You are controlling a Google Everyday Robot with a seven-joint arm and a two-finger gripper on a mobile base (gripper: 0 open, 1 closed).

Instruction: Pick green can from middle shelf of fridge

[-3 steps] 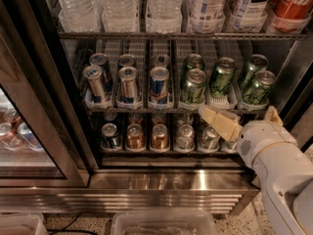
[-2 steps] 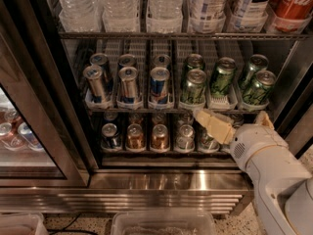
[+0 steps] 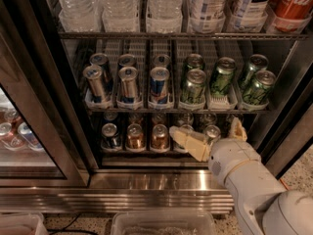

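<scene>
Several slim green cans (image 3: pixel 193 85) stand in the three right lanes of the middle shelf (image 3: pixel 171 109), a dark wire rack with whitish lane trays, inside the fridge (image 3: pixel 161 180). My gripper (image 3: pixel 205 127) is below that shelf, in front of the short cans on the bottom rack. Its two pale fingers (image 3: pixel 188 141) are spread apart and hold nothing. The left finger points left under the leftmost green lane. The right finger rises near the right side wall. The white arm (image 3: pixel 254 190) comes in from the lower right.
Blue-and-silver cans (image 3: pixel 128 82) fill the left lanes of the middle shelf. Large plastic bottles (image 3: pixel 166 4) stand on the rack above. Short copper and silver cans (image 3: pixel 134 136) sit on the bottom rack. A glass door (image 3: pixel 19 131) is at left. Plastic bins (image 3: pixel 161 224) are on the floor.
My gripper has moved left and slightly lower in front of the bottom rack. The cans have not moved.
</scene>
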